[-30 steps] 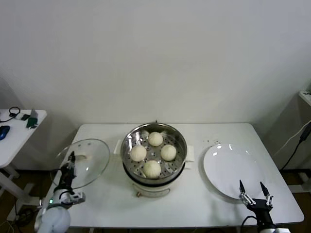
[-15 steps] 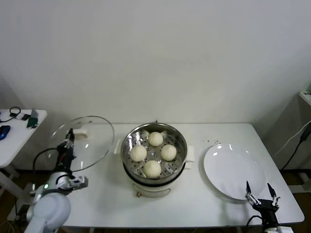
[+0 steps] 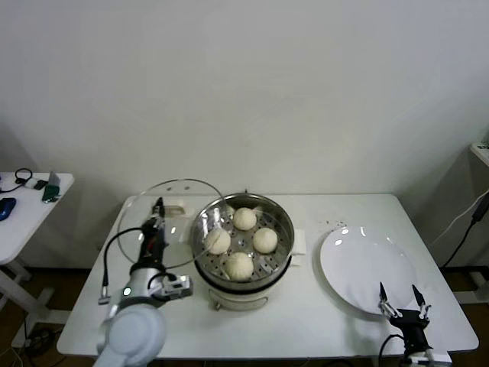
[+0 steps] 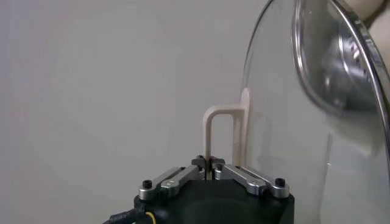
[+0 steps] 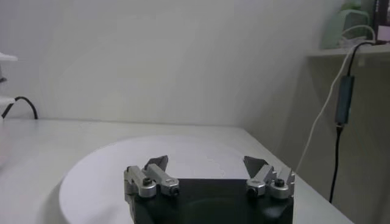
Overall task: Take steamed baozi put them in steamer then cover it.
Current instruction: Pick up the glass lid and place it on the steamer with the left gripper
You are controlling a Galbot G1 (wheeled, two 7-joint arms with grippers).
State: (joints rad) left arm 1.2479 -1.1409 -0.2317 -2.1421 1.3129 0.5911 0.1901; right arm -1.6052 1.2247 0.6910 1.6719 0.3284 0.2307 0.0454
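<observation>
The steamer (image 3: pixel 205 261) stands mid-table with several cream-white baozi (image 3: pixel 244 219) on its perforated tray. The cover (image 3: pixel 145 218), a clear glass lid with a metal rim, hangs tilted in the air just left of the steamer, its edge overlapping the pot's left rim. My left gripper (image 3: pixel 158 206) is shut on the cover's cream bar handle (image 3: pixel 174 206). In the left wrist view the handle (image 4: pixel 224 129) rises out of the shut left gripper (image 4: pixel 209 163), with the glass (image 4: pixel 304 140) beside it. My right gripper (image 3: pixel 399 293) waits open at the table's front right, empty (image 5: pixel 206 163).
A flat white plate (image 3: pixel 367 264) lies right of the steamer, just beyond the right gripper, and shows as the white plate (image 5: pixel 116 173) in the right wrist view. A small side table (image 3: pixel 30 202) with gadgets stands far left. A cable (image 3: pixel 470 225) hangs at the right.
My left gripper has lifted the cover and carried it right, from the table's left edge to just beside the steamer. The right gripper has barely shifted.
</observation>
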